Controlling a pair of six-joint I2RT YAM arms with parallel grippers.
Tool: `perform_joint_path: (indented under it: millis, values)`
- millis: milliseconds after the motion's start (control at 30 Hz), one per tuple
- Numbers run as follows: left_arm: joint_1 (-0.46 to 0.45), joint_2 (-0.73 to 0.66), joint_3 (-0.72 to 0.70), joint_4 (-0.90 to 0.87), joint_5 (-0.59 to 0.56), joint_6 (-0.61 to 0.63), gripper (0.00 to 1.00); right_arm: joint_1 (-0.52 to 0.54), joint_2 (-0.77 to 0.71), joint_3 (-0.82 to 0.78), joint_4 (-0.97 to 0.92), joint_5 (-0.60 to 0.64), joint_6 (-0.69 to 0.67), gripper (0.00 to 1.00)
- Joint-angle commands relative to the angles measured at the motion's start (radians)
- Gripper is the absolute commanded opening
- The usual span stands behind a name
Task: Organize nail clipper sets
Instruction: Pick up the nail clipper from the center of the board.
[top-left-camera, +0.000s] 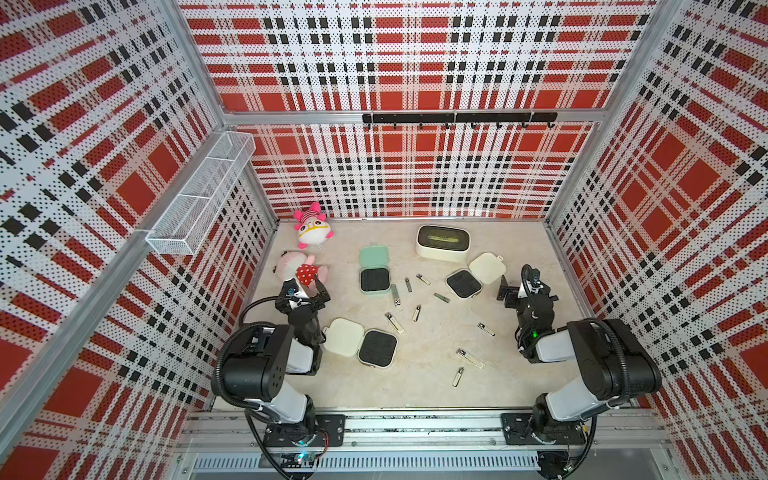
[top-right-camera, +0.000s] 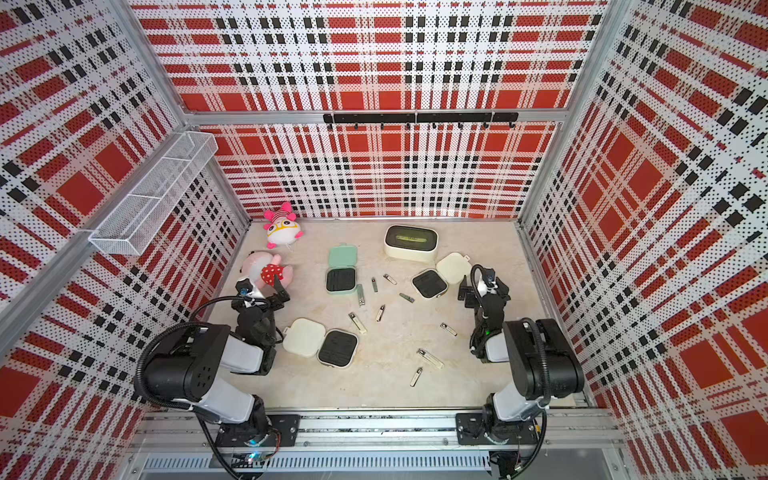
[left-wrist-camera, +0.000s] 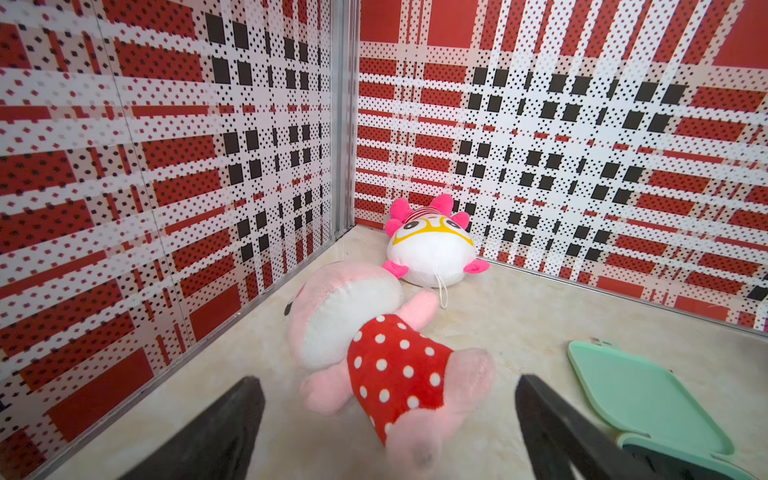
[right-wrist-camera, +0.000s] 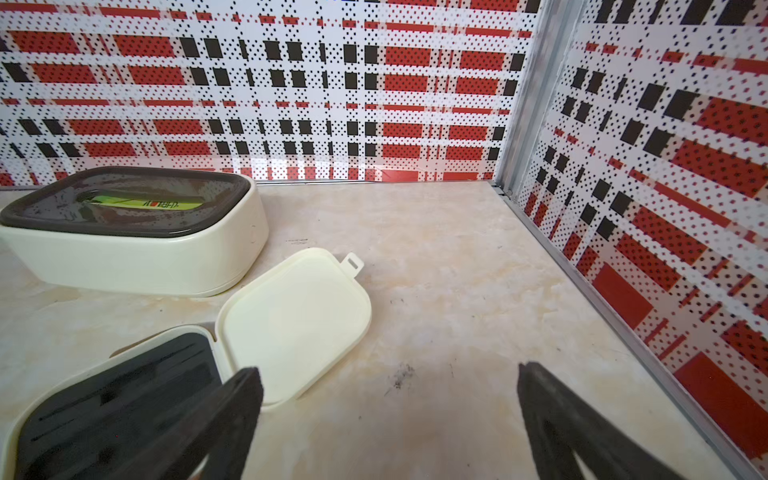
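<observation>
I see my left tool (left-wrist-camera: 388, 381) wide, maybe brushing the spotted plush (left-wrist-camera: 399, 370) — right tool (right-wrist-camera: 388, 371) wide, empty, beside a cream case (right-wrist-camera: 291, 320).

Three hinged cases (top-left-camera: 374, 256); nine metal tools (top-left-camera: 394, 323); two plush toys (top-left-camera: 313, 232); one cream box (top-left-camera: 440, 253).

A lab test cell. Plaid perforated panels (top-left-camera: 415, 174) on aluminium framing (top-left-camera: 291, 117) box in the tabletop (top-left-camera: 436, 374) (robot arms (top-left-camera: 257, 365) bolted to a front rail (top-left-camera: 415, 430)).

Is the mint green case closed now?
No, in a top view the mint case lies open, with its lid folded back flat and its black insert showing.
</observation>
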Motion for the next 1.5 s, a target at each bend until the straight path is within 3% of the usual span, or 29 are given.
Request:
perform_joint_path:
  millis: [0, 1367, 1467]
  values:
    - [0.004, 0.004, 0.014, 0.012, 0.002, 0.007, 0.98, -0.007, 0.0, 0.009, 0.004, -0.029, 0.0, 1.0]
    - [0.003, -0.002, 0.007, 0.018, 0.002, 0.008, 0.98, -0.015, -0.003, 0.008, 0.002, -0.036, 0.006, 1.0]
    - [-0.002, -0.048, 0.002, 0.004, -0.027, 0.006, 0.98, -0.017, -0.042, 0.012, -0.034, 0.019, 0.034, 1.0]
